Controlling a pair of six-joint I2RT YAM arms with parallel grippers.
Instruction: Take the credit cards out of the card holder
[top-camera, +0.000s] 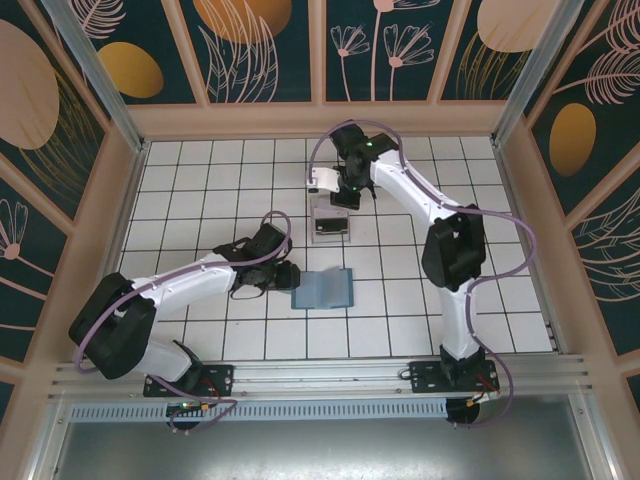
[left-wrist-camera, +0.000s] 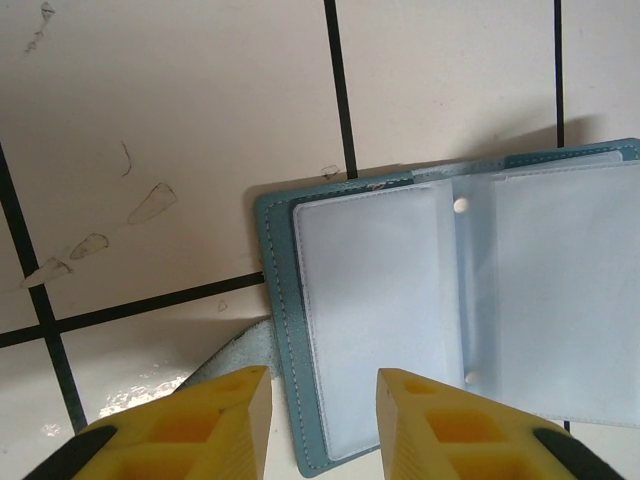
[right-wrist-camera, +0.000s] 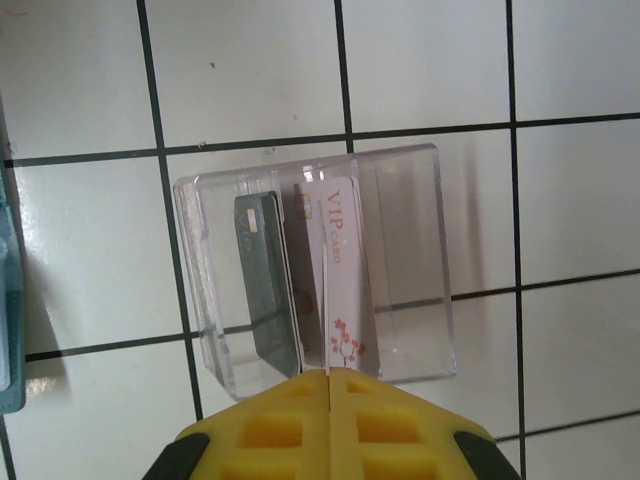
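The card holder (top-camera: 322, 288) lies open and flat on the tiled counter (top-camera: 200, 180) between the two arms, its clear sleeves (left-wrist-camera: 370, 300) facing up. It looks soft and light, likely to slide or fold if a card is dragged out while no panel is pinned down. The left claw (left-wrist-camera: 323, 410) hangs low at the holder's near corner with its fingers apart. The teal edge shows in the gap, but I cannot tell whether either pad touches it.

The credit cards (right-wrist-camera: 345, 320) look thin, stiff, slick and nearly weightless. Lying flat in a sleeve they offer little to grab, so I'd take one by a short exposed edge, pinching across its faces. A dark card (right-wrist-camera: 265, 280) and a pale VIP card (right-wrist-camera: 338, 235) stand upright in the clear box (right-wrist-camera: 405, 250), near the holder on its far side. The right claw (right-wrist-camera: 327, 388) hovers over that box with its fingers pressed together. A thin pale line running out of the seam looks to me like an edge-on card (right-wrist-camera: 325, 310) pinched there.

The sleeves are milky and pale, so I cannot tell whether any cards sit inside them. The holder's far panel is cut off in the left wrist view, and reflections on the box walls blur the cards' lower ends.
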